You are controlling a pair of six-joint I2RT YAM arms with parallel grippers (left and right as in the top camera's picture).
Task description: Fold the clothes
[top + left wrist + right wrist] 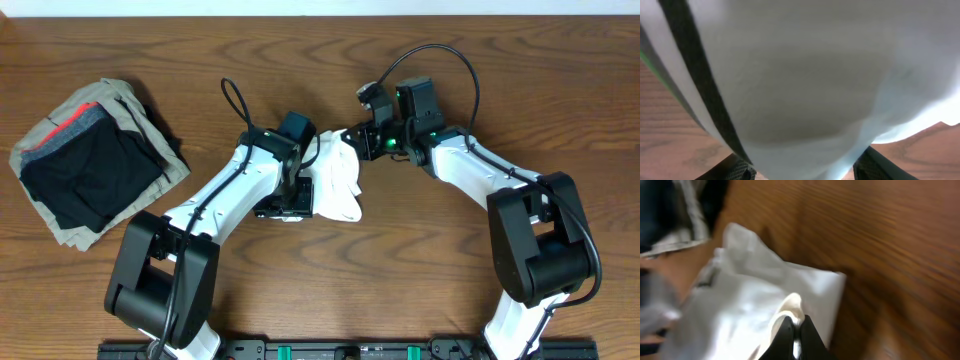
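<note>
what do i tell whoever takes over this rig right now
Left tool: open, fingers apart, with the white shirt draped between and over them.
Right tool: shut on a pinched fold of the shirt.
Shirt: bunched in a crumpled heap at the middle of the table, between the two arms. The pile of folded clothes lies apart from it, on the left arm's side.
Done: no neat fold shows yet.
Left: spread the shirt flat, then fold it.
</note>
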